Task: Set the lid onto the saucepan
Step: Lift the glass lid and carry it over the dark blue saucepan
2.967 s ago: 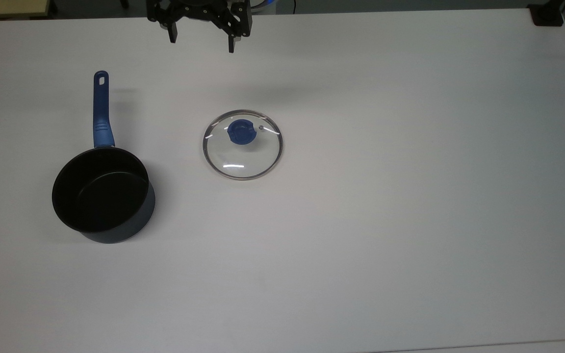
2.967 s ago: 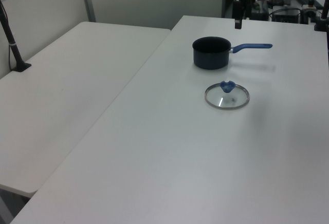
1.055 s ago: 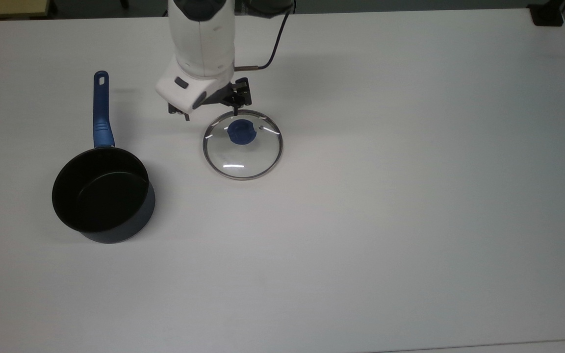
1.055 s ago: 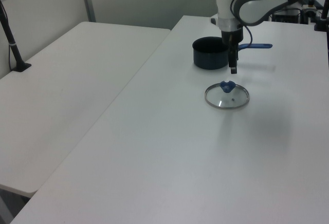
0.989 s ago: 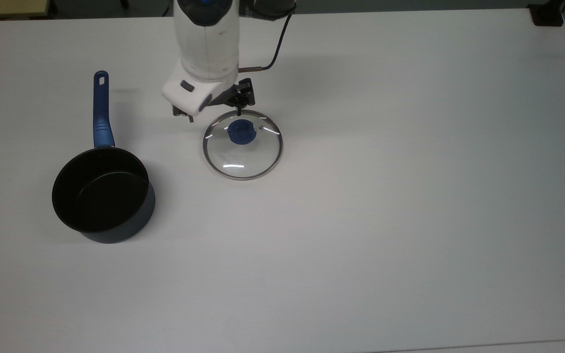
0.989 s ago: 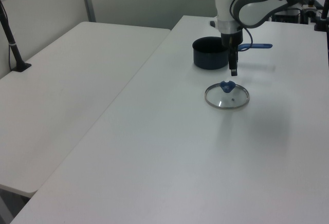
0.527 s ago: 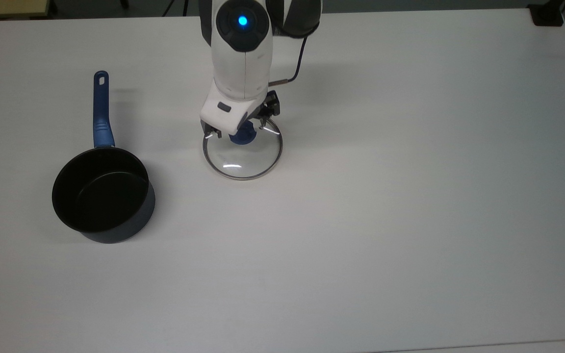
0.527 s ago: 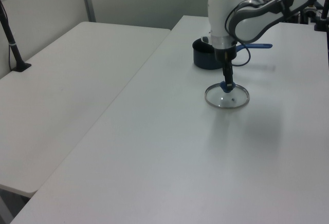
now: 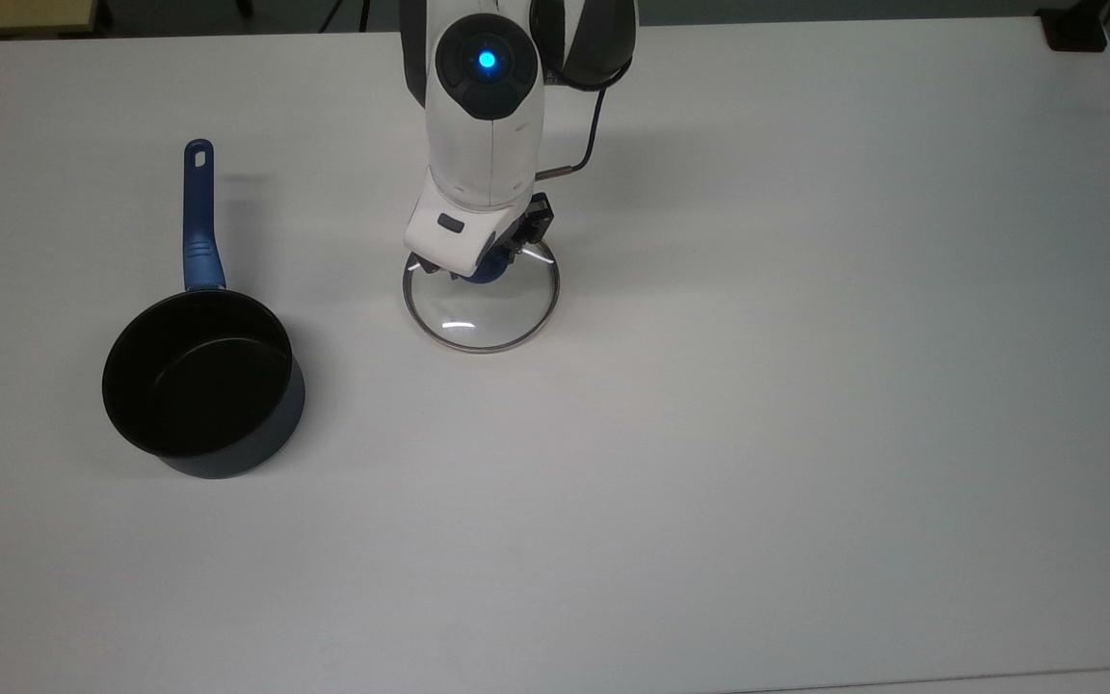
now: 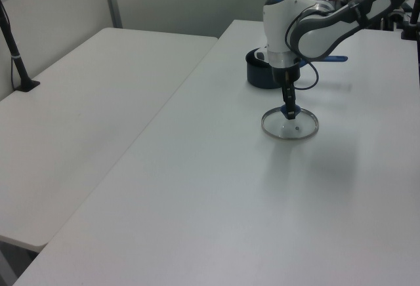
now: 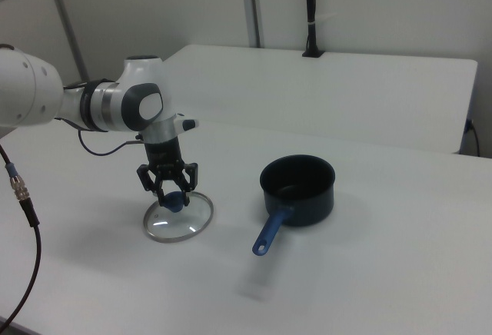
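Round clear glass lid [image 9: 483, 313] with a blue knob lying flat on the white table [image 9: 806, 386], hand [image 11: 172, 194] reaching down over it, fingers closed on the knob, black saucepan [image 9: 200, 384] sitting well apart at the top view's left

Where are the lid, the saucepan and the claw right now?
lid [image 9: 488, 318]: top view, on the clear glass below the knob.
saucepan [image 9: 194, 376]: top view, on its black inside floor.
claw [image 11: 168, 192]: right view, midway between its fingertips, at the lid's blue knob.
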You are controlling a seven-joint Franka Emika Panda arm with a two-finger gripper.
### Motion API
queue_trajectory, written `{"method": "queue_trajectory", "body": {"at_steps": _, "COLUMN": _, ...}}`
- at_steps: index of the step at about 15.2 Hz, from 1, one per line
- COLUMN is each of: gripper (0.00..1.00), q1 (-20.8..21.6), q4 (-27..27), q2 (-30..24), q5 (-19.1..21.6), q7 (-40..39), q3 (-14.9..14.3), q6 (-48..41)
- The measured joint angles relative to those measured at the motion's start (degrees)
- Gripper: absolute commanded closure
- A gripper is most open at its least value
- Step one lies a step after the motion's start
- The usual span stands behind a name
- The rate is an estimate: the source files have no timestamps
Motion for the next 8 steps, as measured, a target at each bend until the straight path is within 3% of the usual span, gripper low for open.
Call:
{"method": "queue_trajectory", "body": {"at_steps": 4, "gripper": 0.55, "q1": 0.0, "q4": 0.8, "q2": 0.0, "q5": 0.0, "q7": 0.0, "q3": 0.0, "q6": 0.2}}
{"method": "queue_trajectory", "body": {"at_steps": 8, "gripper": 0.55, "q1": -1.4, "q4": 7.5, "q2": -0.3, "q5": 0.0, "q7": 0.1, "q3": -0.5, "q6": -4.2}}
